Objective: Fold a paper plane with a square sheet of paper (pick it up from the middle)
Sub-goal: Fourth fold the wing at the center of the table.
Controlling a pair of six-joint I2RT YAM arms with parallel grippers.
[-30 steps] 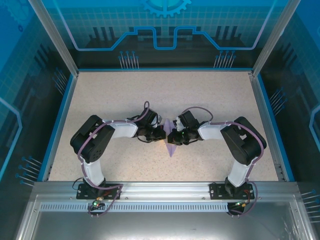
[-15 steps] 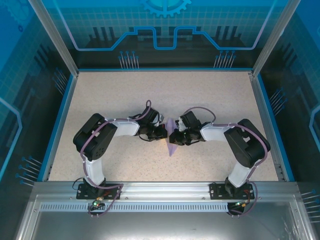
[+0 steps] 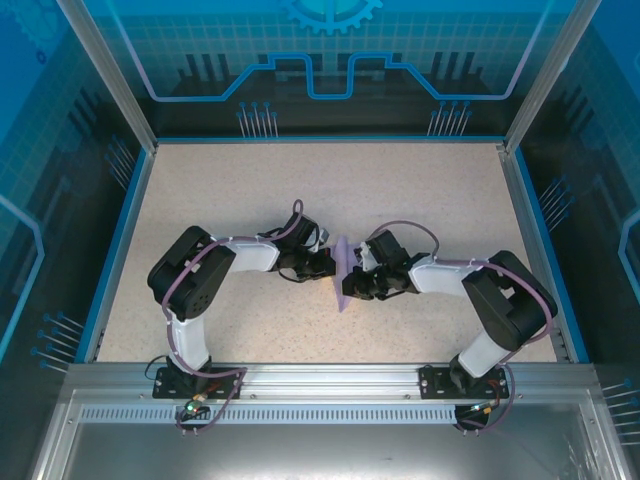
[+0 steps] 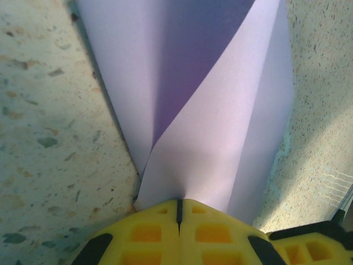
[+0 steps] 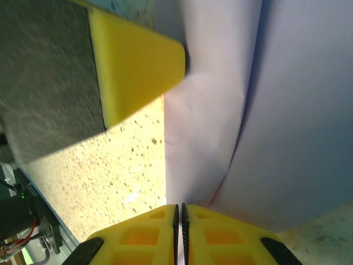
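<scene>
Left gripper [image 3: 326,264] is found with its yellow fingers [image 4: 149,234] pressed together, seam closed, clamped on an edge of the lavender paper [image 3: 343,275]. Right gripper [image 3: 353,286] is slightly open: its fingers [image 5: 220,237] are parted by a narrow gap. The two grippers face each other across the sheet near the middle of the speckled table [image 3: 250,190], the left on the paper's left side, the right on its right side and slightly nearer the arm bases. The paper stands between them as a narrow creased wedge, its pointed end toward the near edge. Whether the tip touches the table cannot be told. The left wrist view shows two overlapping layers with a shadowed valley between.
</scene>
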